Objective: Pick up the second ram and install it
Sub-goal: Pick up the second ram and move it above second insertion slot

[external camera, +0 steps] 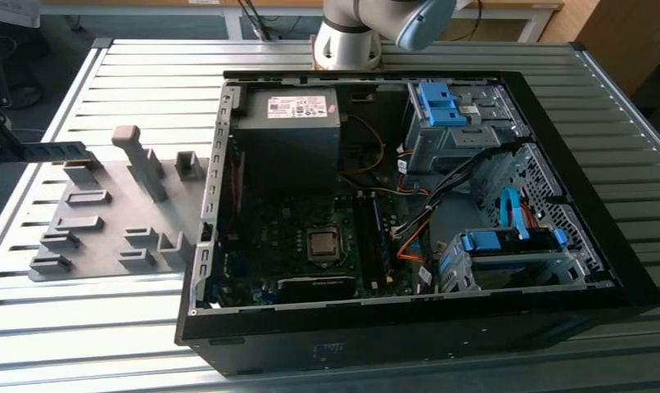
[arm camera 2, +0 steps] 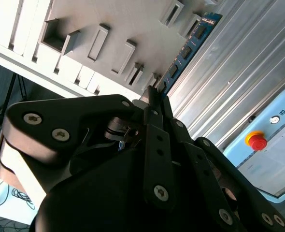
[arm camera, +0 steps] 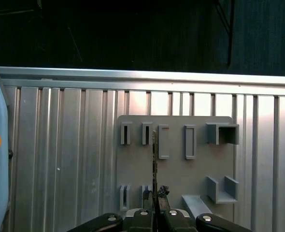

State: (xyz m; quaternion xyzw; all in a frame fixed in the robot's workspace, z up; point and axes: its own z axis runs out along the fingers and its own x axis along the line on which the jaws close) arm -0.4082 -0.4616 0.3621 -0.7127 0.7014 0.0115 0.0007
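Note:
The second ram (arm camera 2: 188,48) is a thin dark green-blue board with black chips, and my gripper (arm camera 2: 154,96) is shut on one end of it. In the exterior view the ram (external camera: 57,151) sticks out level from the gripper (external camera: 8,151) at that view's far left, above the edge of the grey holder plate (external camera: 111,221). The first wrist view shows the ram (arm camera: 154,159) edge-on as a thin line rising from the gripper (arm camera: 154,213), with the holder plate (arm camera: 176,174) behind it. The open computer case (external camera: 418,229) lies to the exterior view's right of the plate.
The holder plate carries several upright grey blocks (external camera: 133,160) and slots. The case holds a power supply (external camera: 291,123), blue drive cages (external camera: 505,246) and loose cables. A light blue box with a red button (arm camera 2: 256,140) sits on the slatted metal table (external camera: 123,327).

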